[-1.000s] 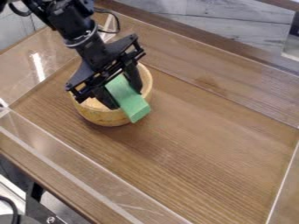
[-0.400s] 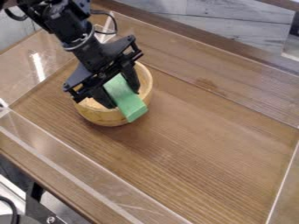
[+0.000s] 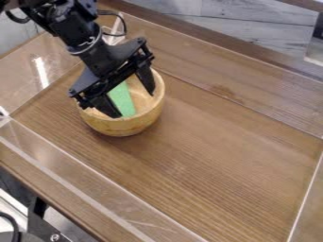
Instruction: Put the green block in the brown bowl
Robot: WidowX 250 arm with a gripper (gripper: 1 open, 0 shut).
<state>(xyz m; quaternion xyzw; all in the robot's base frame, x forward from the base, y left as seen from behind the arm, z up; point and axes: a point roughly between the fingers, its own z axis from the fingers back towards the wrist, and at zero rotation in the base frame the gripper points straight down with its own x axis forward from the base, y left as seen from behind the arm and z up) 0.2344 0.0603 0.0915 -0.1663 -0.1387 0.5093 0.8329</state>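
The release is the step in hand, and as far as I can judge it has just about happened. The green block [image 3: 121, 100] lies inside the brown bowl [image 3: 131, 125], slanting down in the hollow, its lower end near the front wall. The tool [image 3: 115, 98] is right over the bowl with its black fingers spread, one toward each side of the rim, and the block shows between them without being visibly pinched. Whether a finger still brushes the block I cannot tell, since the arm [image 3: 86, 38] hides part of the hollow.

What the next move calls for, I would say, is a straight lift with the fingers kept wide, so that neither one hooks the rim or drags the block up. Once the tool is above the rim it can draw back toward the top left corner, the way the arm comes in. The main risk is a sideways start, which could tip or shove the bowl.

The bowl sits upright on the tabletop [image 3: 209, 142], toward its left edge and well apart from the right edge. The surface is brown wood with long grain and visible seams between strips, and a paler band runs along its left and right borders. Beyond the far edge is a grey-white, wood-patterned surface [image 3: 259, 26]. Dark cables and parts of equipment [image 3: 18, 223] show at the bottom left corner, off the tabletop.
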